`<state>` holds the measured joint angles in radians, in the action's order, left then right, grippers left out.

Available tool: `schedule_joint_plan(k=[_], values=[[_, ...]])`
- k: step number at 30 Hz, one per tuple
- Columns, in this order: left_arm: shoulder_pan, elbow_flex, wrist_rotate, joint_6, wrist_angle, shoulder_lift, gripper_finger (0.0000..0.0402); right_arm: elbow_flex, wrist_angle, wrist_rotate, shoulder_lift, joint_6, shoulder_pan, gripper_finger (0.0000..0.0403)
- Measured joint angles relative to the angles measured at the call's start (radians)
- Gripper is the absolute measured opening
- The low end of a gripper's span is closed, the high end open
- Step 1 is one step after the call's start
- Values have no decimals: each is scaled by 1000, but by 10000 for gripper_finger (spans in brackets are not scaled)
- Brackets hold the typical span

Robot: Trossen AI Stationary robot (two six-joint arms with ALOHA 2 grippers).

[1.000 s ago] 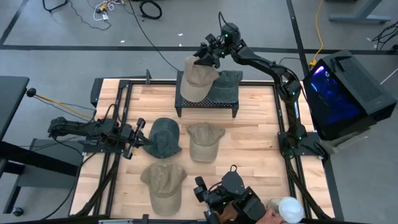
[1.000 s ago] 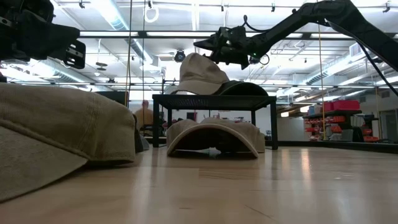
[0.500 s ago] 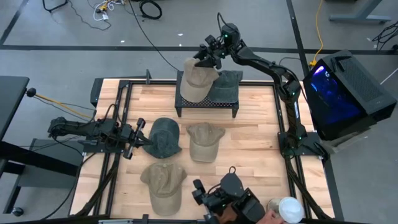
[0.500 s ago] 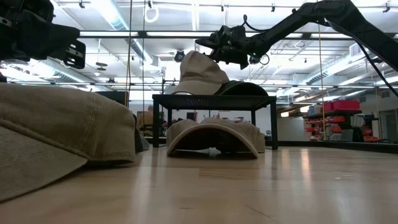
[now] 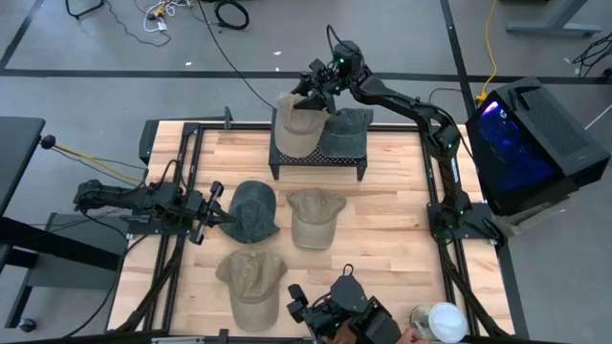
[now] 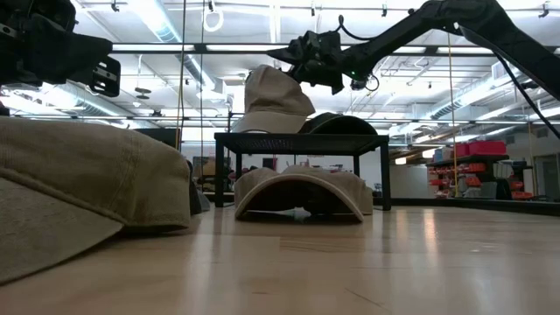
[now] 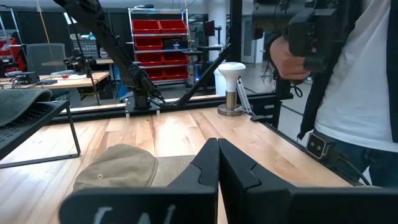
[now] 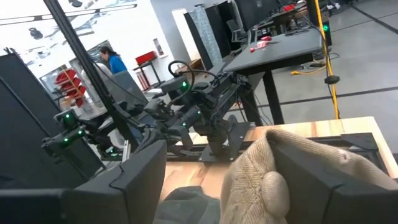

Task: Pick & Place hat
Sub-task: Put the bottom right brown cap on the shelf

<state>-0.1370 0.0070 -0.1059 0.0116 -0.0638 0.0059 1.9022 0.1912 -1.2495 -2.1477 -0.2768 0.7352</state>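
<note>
A tan hat [image 5: 293, 124] sits on the left end of a black rack [image 5: 320, 161] at the table's far edge, its crown tipped up [image 6: 278, 94]. A dark grey hat [image 5: 346, 129] lies beside it on the rack. My right gripper [image 5: 313, 86] reaches in level at the tan hat's far side and is open, with the crown rising between its fingers [image 8: 219, 146]. My left gripper [image 5: 226, 216] waits shut at the table's left, pointing at a dark green hat [image 5: 253, 210]. My right gripper is open around the top of the tan hat's crown [image 8: 264, 177]. One finger [image 8: 311, 174] lies against the crown; the other [image 8: 140, 180] stands apart from it. The fingers come level from the table's far right. The hat rests on the rack, tilted.
Besides the green hat, two more tan hats lie on the table, one in the middle [image 5: 314, 216] and one near the front [image 5: 251, 279]. A person with a dark device [image 5: 344, 311] stands at the near edge, beside a white object [image 5: 446, 320].
My right gripper has moved toward the table's near edge and a little left and turned slightly. The tan hat on the rack has shifted left with it, and its crown stands more upright than before.
</note>
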Motion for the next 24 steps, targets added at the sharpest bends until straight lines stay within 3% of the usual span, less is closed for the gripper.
schedule_joint_plan(k=[24], values=[[0,0,0,0,0,0,3,-1,62,0,0,4,-22,270]])
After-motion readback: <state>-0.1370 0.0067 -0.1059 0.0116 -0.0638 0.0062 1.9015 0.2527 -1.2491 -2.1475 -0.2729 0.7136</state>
